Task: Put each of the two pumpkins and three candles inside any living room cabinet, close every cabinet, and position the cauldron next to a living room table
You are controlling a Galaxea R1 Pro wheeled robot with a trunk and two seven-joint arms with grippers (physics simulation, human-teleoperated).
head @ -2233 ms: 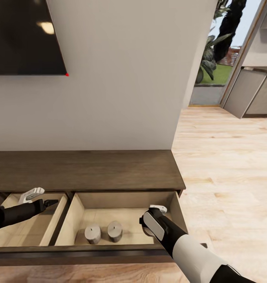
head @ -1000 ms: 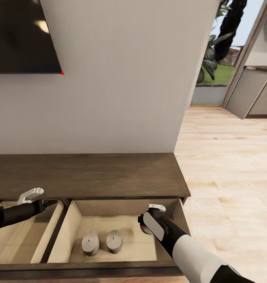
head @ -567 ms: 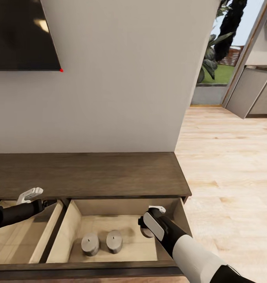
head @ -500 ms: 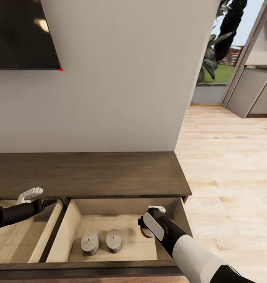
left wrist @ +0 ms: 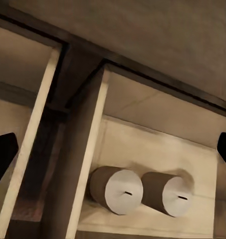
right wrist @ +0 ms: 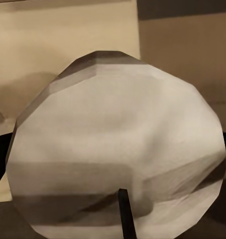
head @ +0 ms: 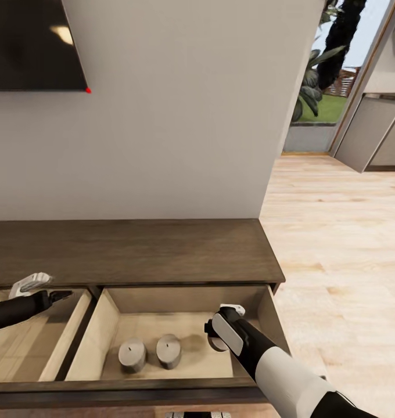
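Note:
The long dark brown cabinet (head: pixel 133 249) stands against the wall with two beige-lined drawers pulled out. Two stubby grey candles (head: pixel 132 355) (head: pixel 169 350) lie in the right drawer (head: pixel 270 325), and they appear as candles (left wrist: pixel 116 190) (left wrist: pixel 170 193) in the left wrist view. My right gripper (head: pixel 216 335) hangs inside that drawer, shut on an off-white candle (right wrist: pixel 117 149) with its wick toward the camera. Over the left drawer (head: pixel 23 348), my left gripper (head: pixel 63 295) is open and holds nothing. The pumpkins, cauldron and coffee table are out of view.
A dark television (head: pixel 29 43) hangs on the white wall above the cabinet. Pale wood floor (head: pixel 343 244) runs off to the right toward grey kitchen cupboards (head: pixel 374 139) and a doorway with plants (head: pixel 313 87).
The head view has tilted a little. My left gripper has drawn back to the left over the left drawer. My right gripper stays in the right drawer with its candle.

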